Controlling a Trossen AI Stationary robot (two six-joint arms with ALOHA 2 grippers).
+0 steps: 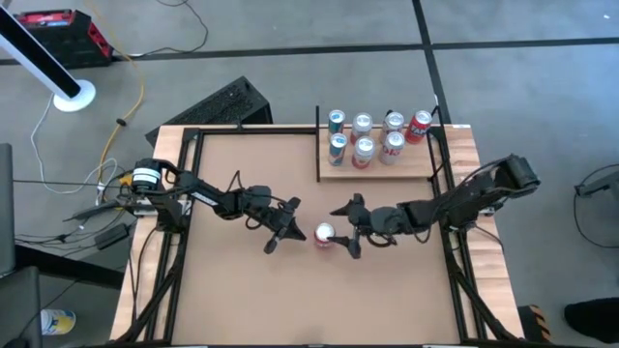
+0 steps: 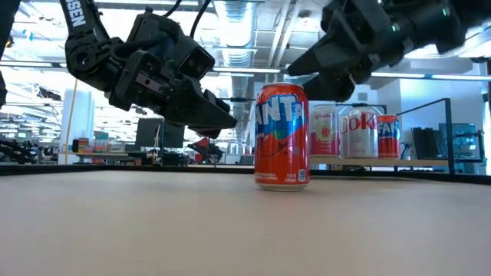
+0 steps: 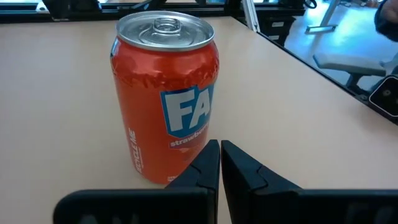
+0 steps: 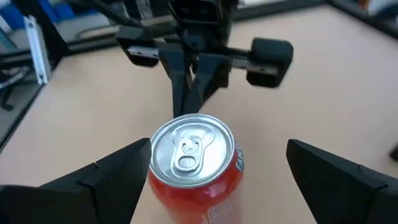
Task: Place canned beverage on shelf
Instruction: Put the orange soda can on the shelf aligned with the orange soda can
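Observation:
An orange-red beverage can [image 1: 324,235] stands upright on its base at the middle of the brown tabletop [image 1: 251,300]. My left gripper [image 1: 290,232] is shut, and its tips [image 3: 219,152] hover just short of the can's left side [image 3: 165,106]. My right gripper [image 1: 344,230] is open and raised on the can's right. Its fingers [image 4: 118,171] stand wide on either side of the can's top [image 4: 189,149] without touching it. The shelf [image 1: 377,172] sits at the far right and carries several cans [image 1: 364,149].
Black frame posts [image 1: 455,193] run along the table's left and right sides, one close to the shelf. A dark wedge-shaped box lies beyond the far edge. Bare tabletop stretches across the near half. The shelf cans [image 2: 357,130] show behind the can in the low view.

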